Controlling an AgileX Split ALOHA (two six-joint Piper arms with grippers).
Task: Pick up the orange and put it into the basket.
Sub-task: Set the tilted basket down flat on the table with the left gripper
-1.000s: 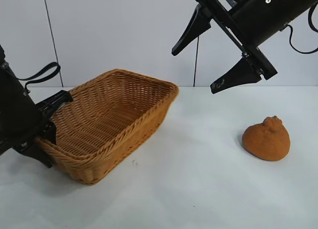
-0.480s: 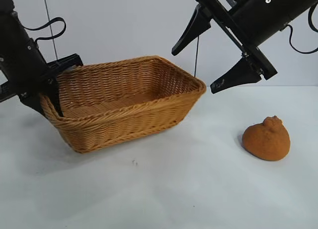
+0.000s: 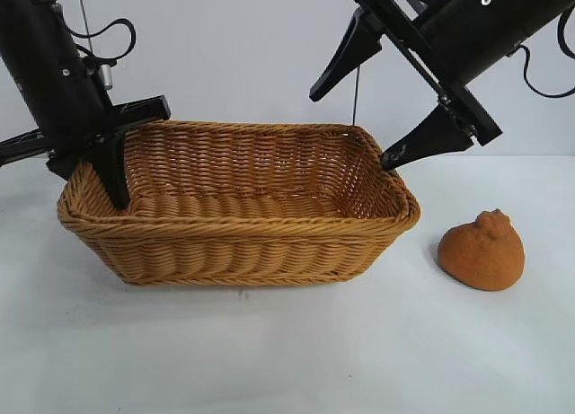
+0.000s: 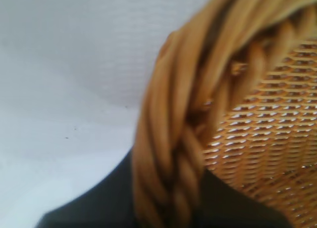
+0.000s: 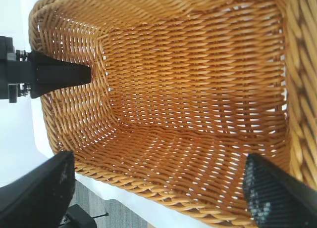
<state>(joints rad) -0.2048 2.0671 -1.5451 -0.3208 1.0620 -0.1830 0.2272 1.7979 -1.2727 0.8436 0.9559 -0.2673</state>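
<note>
The orange (image 3: 482, 251) lies on the white table at the right, clear of both grippers. The wicker basket (image 3: 243, 243) is held level above the table across the middle, its right end close to the orange but apart from it. My left gripper (image 3: 106, 185) is shut on the basket's left rim, one finger inside and one outside; the left wrist view shows the braided rim (image 4: 173, 139) between the dark fingers. My right gripper (image 3: 351, 129) is open and empty, held high over the basket's right end. Its wrist view looks down into the empty basket (image 5: 198, 89).
The white table (image 3: 359, 342) reaches to a pale back wall. The left gripper's finger (image 5: 54, 74) shows inside the basket's far end in the right wrist view. A grey floor shows past the table's edge (image 5: 119, 203).
My left gripper has risen and swung the basket round, from tilted and skewed at the left to level and lengthwise across the middle. The right arm and the orange have not moved.
</note>
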